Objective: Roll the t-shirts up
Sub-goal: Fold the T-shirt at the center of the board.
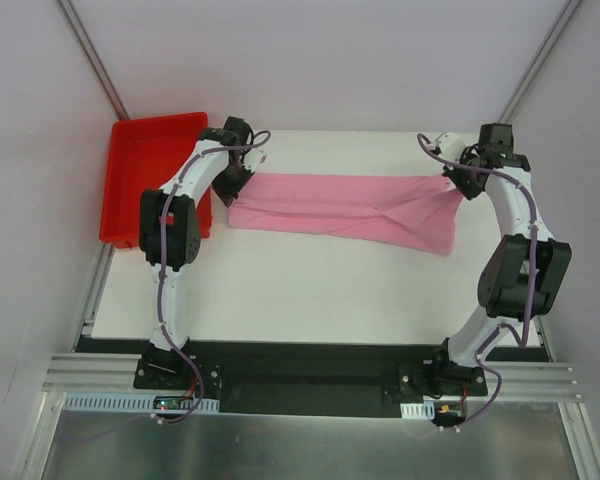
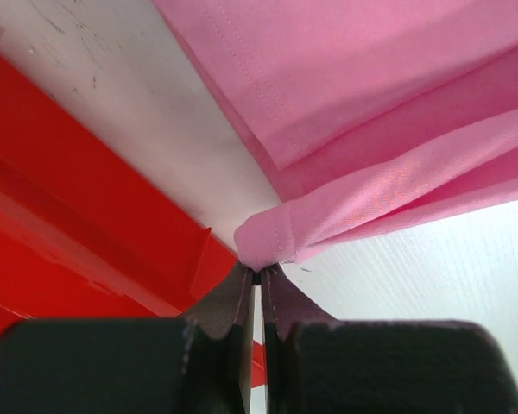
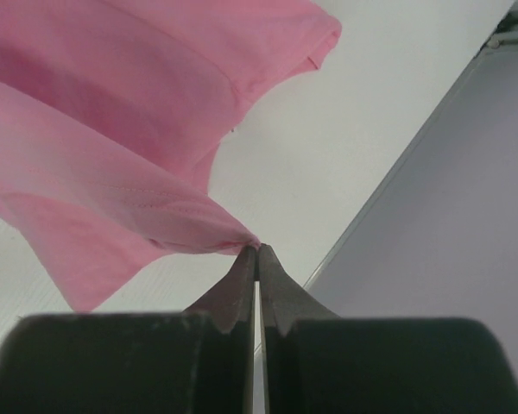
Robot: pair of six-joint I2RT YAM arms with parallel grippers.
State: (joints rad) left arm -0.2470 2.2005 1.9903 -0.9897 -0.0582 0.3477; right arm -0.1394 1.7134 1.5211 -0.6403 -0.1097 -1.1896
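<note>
A light-pink t-shirt (image 1: 345,206) lies folded into a long band across the far part of the white table, stretched between both arms. At its left end my left gripper (image 1: 236,186) is shut on a bunched corner of the t-shirt (image 2: 268,237), with the tips of the left gripper (image 2: 259,274) pinched right under the fold. At the right end my right gripper (image 1: 458,182) is shut on a drawn-out edge of the t-shirt (image 3: 112,207). The tips of the right gripper (image 3: 258,250) meet just where the cloth ends.
A red tray (image 1: 130,175) stands at the far left, right beside the left gripper; its wall (image 2: 78,216) fills the left of the left wrist view. The table's right edge and grey wall (image 3: 449,259) run close to the right gripper.
</note>
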